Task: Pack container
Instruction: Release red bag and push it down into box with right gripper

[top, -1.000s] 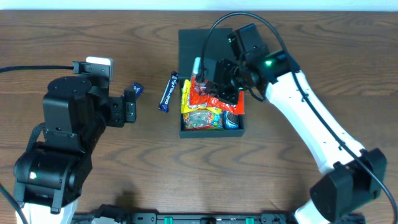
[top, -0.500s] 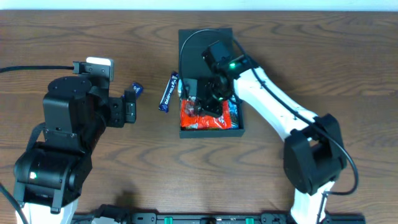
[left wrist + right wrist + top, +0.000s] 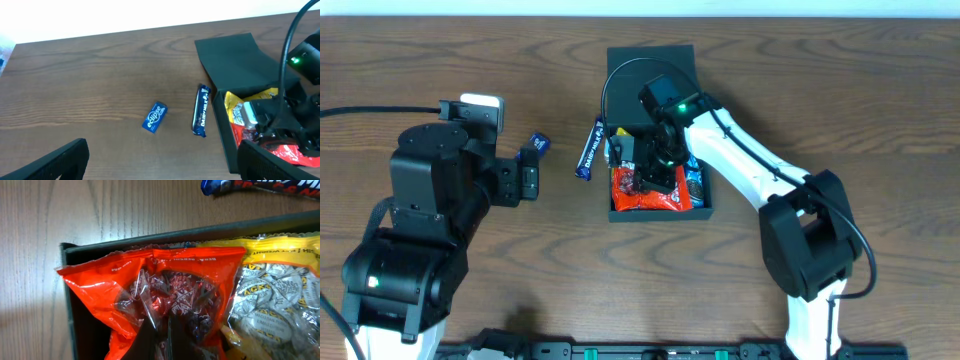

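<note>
Overhead, the container sits mid-way across the table with its lid flap laid back, the right gripper down inside it and the left gripper well off to its left. The left wrist view shows that gripper's jaws spread wide and empty. The box wall looks stiff, matte and dark, so it is probably best taken by a wall or the flap edge. In the right wrist view the fingers are closed together against a crinkly red packet. I cannot tell whether any film is pinched.

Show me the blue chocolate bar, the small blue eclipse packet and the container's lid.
chocolate bar (image 3: 201, 118), left wrist view, middle of wrapper.
eclipse packet (image 3: 155, 117), left wrist view, printed face.
container lid (image 3: 234, 55), left wrist view, flat face.
</note>
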`<state>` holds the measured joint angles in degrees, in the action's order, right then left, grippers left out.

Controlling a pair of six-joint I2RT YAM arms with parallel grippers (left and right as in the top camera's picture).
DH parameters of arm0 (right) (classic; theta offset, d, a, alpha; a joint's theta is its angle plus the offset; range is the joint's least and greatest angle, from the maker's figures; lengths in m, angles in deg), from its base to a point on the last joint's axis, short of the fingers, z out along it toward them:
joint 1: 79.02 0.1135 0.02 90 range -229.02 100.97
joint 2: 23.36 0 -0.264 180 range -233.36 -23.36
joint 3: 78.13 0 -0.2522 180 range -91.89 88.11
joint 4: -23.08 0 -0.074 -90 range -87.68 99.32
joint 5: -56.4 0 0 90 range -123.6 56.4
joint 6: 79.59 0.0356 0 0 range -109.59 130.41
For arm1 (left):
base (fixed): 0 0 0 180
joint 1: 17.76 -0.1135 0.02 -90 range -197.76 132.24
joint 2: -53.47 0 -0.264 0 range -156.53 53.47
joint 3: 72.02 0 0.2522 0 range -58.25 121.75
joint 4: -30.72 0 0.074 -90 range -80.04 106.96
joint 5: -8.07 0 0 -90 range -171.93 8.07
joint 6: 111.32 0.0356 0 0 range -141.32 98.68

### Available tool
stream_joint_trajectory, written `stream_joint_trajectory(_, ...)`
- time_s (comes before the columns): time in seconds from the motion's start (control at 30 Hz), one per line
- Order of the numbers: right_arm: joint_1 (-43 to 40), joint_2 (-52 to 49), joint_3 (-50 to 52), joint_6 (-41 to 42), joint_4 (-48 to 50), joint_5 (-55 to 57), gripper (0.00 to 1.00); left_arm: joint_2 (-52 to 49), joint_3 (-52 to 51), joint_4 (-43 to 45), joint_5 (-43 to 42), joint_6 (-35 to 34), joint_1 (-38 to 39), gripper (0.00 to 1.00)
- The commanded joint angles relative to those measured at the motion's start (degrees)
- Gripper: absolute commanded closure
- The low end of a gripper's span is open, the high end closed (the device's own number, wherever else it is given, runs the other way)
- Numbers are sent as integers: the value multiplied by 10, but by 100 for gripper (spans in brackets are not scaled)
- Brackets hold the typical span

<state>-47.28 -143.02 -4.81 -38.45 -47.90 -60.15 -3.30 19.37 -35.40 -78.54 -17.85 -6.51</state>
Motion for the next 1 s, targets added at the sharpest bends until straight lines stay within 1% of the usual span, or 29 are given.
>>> stream_joint_trajectory(0.0,6,-34,0,-11,-3,25,99,3,13,0,0,9,-4,5)
stream_joint_trajectory(0.13,6,-35,-2,-8,1,25,99,3,13,-1,0,9,-4,5)
stream_joint_trajectory(0.17,6,-34,-4,-2,-4,25,96,3,13,-1,0,9,-4,5)
stream_joint_trajectory(0.23,6,-31,-14,16,-16,25,65,3,13,-2,0,9,-4,5)
stream_joint_trajectory(0.27,6,-28,-22,27,-22,25,61,3,13,-1,0,9,-4,5)
stream_joint_trajectory(0.3,6,-24,-33,38,-27,25,60,3,13,-1,0,9,-4,5)
stream_joint_trajectory(0.33,6,-17,-48,50,-34,25,56,3,13,-1,0,9,-4,5)
stream_joint_trajectory(0.43,6,4,-88,58,-56,23,47,3,13,-1,0,9,-4,5)
stream_joint_trajectory(0.5,6,17,-108,58,-67,23,44,3,13,-1,0,9,-4,5)
stream_joint_trajectory(0.63,6,53,-143,59,-85,21,43,3,13,-1,0,9,-4,5)
stream_joint_trajectory(0.73,5,87,-151,83,-81,19,30,3,13,-1,0,9,-4,5)
stream_joint_trajectory(0.8,5,109,-151,93,-77,14,14,3,13,-1,0,8,-4,5)
stream_joint_trajectory(0.83,5,117,-151,97,-77,7,4,3,13,-1,0,8,-4,5)
stream_joint_trajectory(0.87,5,125,-151,97,-78,-5,1,3,13,-1,0,8,-4,5)
stream_joint_trajectory(0.97,5,144,-151,118,-76,-40,1,3,13,-2,-1,8,-4,5)
